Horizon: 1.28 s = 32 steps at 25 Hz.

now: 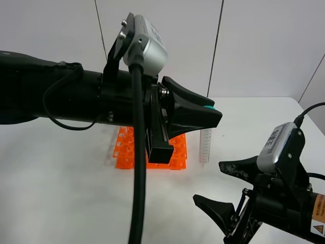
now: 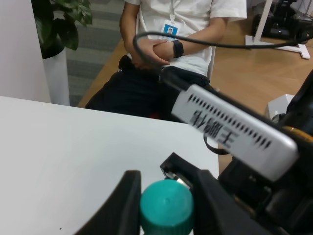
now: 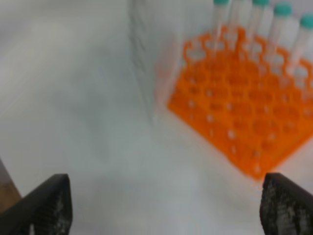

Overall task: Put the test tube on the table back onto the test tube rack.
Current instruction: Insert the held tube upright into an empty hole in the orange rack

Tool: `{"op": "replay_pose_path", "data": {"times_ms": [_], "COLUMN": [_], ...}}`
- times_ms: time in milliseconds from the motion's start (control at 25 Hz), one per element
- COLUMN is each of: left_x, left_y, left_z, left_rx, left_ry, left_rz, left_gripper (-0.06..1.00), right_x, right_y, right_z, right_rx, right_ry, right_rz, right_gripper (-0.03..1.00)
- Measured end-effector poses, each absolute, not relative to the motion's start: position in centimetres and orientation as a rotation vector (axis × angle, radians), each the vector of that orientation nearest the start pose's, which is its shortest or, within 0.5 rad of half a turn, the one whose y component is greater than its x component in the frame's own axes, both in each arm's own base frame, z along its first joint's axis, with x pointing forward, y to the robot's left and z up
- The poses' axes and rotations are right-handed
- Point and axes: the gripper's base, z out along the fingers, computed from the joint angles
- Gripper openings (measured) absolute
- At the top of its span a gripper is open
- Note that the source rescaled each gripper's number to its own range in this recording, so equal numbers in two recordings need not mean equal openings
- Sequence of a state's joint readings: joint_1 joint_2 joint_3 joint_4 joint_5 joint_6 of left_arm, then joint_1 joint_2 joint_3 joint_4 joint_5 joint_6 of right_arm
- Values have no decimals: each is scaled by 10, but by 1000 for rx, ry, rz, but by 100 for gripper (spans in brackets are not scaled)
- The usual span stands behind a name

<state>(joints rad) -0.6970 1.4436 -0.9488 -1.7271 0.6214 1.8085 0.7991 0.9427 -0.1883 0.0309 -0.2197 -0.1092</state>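
Left gripper (image 2: 166, 191) clenched on teal cap (image 2: 165, 209) of slim clear plastic test tube (image 1: 204, 145), hanging upright just beside bright orange plastic rack (image 1: 179, 151), not in hole. Right gripper (image 3: 165, 191) spread, empty. You miss hole, tip jams grid, tube slips.

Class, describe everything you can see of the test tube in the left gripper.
The test tube is slim clear plastic with faint graduation marks and a teal screw cap. It hangs upright, the left gripper shut on its cap, beside the test tube rack, apart from it. Whether its tip touches the table cannot be told.
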Motion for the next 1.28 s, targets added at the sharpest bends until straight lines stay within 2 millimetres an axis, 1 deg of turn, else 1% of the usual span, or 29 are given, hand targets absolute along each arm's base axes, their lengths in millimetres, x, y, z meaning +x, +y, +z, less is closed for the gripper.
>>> {"op": "replay_pose_path", "data": {"times_ms": [120, 200, 480, 560, 720, 840, 920, 1080, 1160, 1280], "left_x": [206, 206, 205, 204, 203, 203, 203, 202, 202, 202], "left_y": [-241, -241, -241, -242, -242, -242, -242, -242, -242, -242], "left_z": [307, 307, 308, 308, 309, 309, 309, 309, 309, 309], "left_rx": [1096, 1096, 1104, 1112, 1115, 1116, 1117, 1121, 1124, 1124], "left_ry": [1597, 1597, 1589, 1581, 1576, 1574, 1574, 1569, 1565, 1565], "left_rz": [-1012, -1012, -1027, -1041, -1048, -1050, -1051, -1059, -1064, -1064], "left_gripper": [1, 1, 1, 1, 1, 1, 1, 1, 1, 1], "right_x": [117, 122, 136, 141, 151, 158, 163, 173, 176, 175], "right_y": [102, 95, 76, 74, 67, 54, 41, 13, 0, -16], "right_z": [192, 190, 192, 198, 208, 216, 223, 243, 253, 262], "right_rx": [-745, -668, -504, -490, -484, -474, -426, -256, -178, -67], "right_ry": [1973, 2017, 2054, 2055, 2124, 2195, 2248, 2305, 2330, 2371], "right_rz": [417, 397, 309, 285, 223, 138, 67, -51, -97, -147], "right_gripper": [100, 100, 100, 100, 100, 100, 100, 100, 100, 100]}}
